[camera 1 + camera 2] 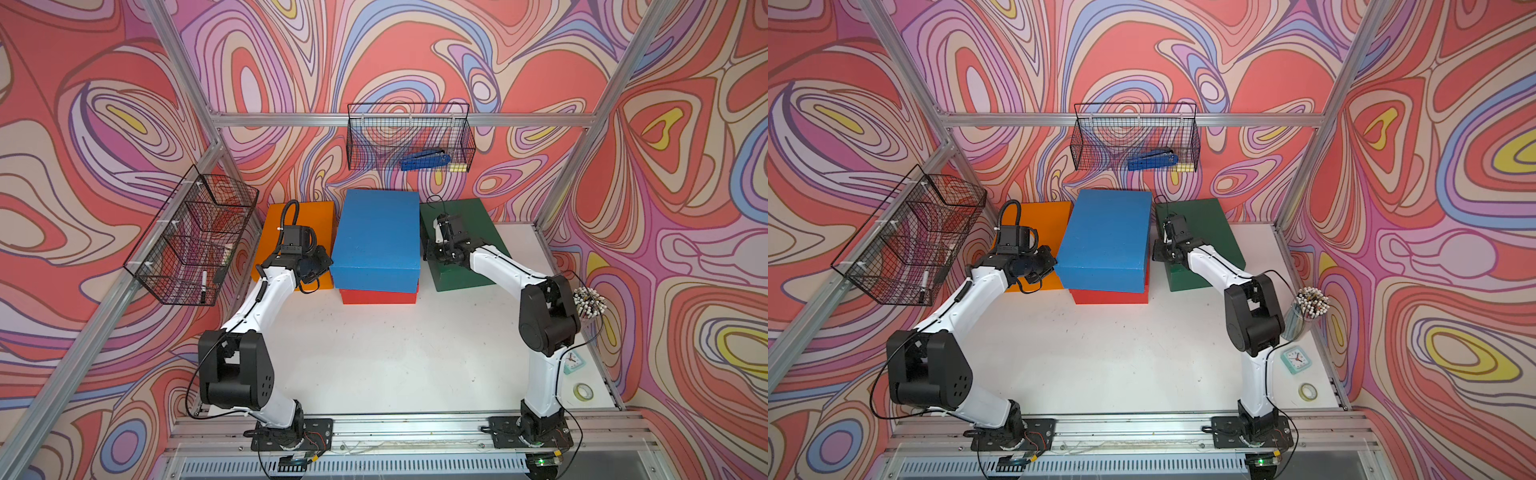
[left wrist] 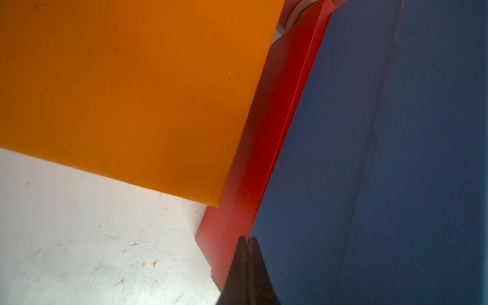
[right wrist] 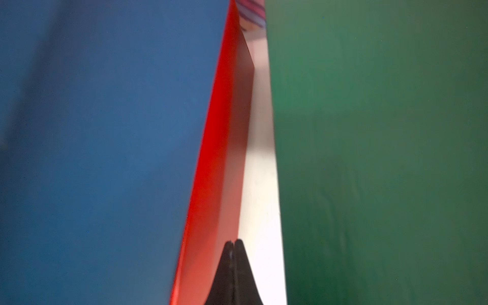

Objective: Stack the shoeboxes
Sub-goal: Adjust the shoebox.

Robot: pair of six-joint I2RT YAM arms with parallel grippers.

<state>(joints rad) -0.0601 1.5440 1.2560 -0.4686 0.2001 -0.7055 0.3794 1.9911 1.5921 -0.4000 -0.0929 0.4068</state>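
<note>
In both top views the blue shoebox (image 1: 376,232) (image 1: 1106,237) lies on the red shoebox (image 1: 378,297) (image 1: 1111,297) at the back centre. The orange shoebox (image 1: 316,216) sits to their left and the dark green shoebox (image 1: 465,208) to their right. My left gripper (image 2: 247,239) is shut and empty, with its tips at the blue box's (image 2: 369,158) lower left edge, above the red box (image 2: 250,184). My right gripper (image 3: 233,240) is shut and empty in the gap between the red box (image 3: 219,158) and the green box (image 3: 383,132).
A wire basket (image 1: 409,141) holding a blue stapler (image 1: 424,160) hangs on the back wall. Another wire basket (image 1: 191,241) hangs on the left wall. A cup of pencils (image 1: 588,305), a small clock (image 1: 575,361) and a tape roll (image 1: 583,391) stand along the white table's (image 1: 374,353) right edge.
</note>
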